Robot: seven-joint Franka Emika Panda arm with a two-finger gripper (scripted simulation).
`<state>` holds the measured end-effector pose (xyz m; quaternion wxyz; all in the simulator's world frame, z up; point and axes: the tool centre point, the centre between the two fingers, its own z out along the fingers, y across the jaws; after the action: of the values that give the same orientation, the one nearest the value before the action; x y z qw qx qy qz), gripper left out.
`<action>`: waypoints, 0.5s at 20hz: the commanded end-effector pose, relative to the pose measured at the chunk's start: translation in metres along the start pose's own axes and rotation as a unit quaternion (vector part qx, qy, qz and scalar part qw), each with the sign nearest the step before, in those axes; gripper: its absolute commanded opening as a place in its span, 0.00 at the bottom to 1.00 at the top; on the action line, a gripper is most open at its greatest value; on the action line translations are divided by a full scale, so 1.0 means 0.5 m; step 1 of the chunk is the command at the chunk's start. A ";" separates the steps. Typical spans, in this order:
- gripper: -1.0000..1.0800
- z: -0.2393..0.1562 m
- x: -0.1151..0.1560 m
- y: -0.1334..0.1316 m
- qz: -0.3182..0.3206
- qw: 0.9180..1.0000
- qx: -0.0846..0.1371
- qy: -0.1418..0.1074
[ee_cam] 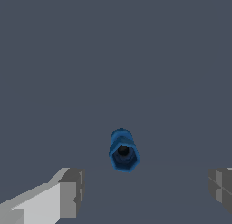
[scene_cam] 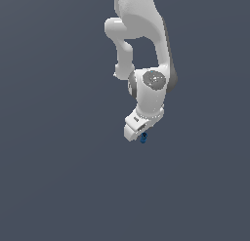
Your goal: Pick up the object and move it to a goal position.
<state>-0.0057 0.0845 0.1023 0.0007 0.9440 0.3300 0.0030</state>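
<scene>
Background: plain dark grey-blue bench | fingers [ee_cam: 145, 191]: spread wide, nothing between them touching, holding nothing | object [ee_cam: 123, 150]: small blue cylinder lying on the bench between and just beyond the fingers, apart from both | arm [scene_cam: 146, 84]: white, above the object.

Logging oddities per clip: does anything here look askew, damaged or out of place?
Nothing stands out. The small blue object looks intact and sits between the open fingers of the hand, touching neither.

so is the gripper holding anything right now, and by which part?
Nothing held. The white gripper has its jaws wide apart, and the small dark-blue cylinder-like piece sits between them, untouched.
</scene>
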 end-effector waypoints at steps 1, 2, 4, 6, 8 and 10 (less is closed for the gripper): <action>0.96 0.008 0.002 -0.010 -0.024 1.000 0.001 -0.001; 0.96 0.011 0.003 -0.013 -0.031 1.000 0.001 -0.001; 0.96 0.015 0.004 -0.018 -0.043 0.999 0.001 -0.002; 0.96 0.017 0.005 -0.021 -0.050 0.999 0.002 -0.002; 0.96 0.019 0.005 -0.023 -0.054 0.999 0.002 -0.002; 0.96 0.018 0.005 -0.022 -0.052 0.999 0.002 -0.002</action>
<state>-0.0109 0.0949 0.0931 -0.0001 0.9257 0.3783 -0.0001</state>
